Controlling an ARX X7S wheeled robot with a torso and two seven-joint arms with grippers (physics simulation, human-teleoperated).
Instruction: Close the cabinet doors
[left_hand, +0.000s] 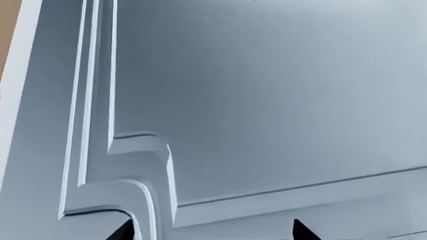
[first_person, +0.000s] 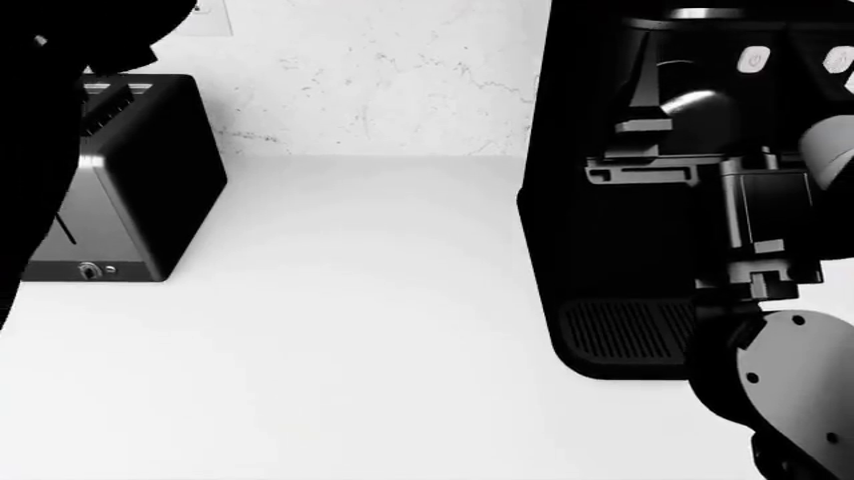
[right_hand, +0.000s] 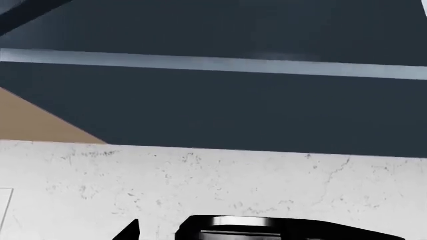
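A blue-grey cabinet door (left_hand: 267, 100) with raised panel moulding (left_hand: 140, 150) fills the left wrist view at very close range. My left gripper (left_hand: 212, 232) faces it, open, its two black fingertips (left_hand: 123, 231) wide apart with nothing between them. In the right wrist view a dark blue-grey cabinet surface (right_hand: 213, 110) with a pale strip (right_hand: 213, 64) hangs above the marbled wall (right_hand: 200, 175); I cannot tell whether it is a door. My right gripper (right_hand: 213, 232) shows both fingertips, set far apart, so it looks open. No cabinet doors appear in the head view.
On the white counter (first_person: 347, 330) a black toaster (first_person: 127, 190) stands at the left and a black coffee machine (first_person: 627, 200) at the right. My right arm (first_person: 774, 370) rises in front of the machine. My left arm (first_person: 54, 60) is a dark shape at the upper left.
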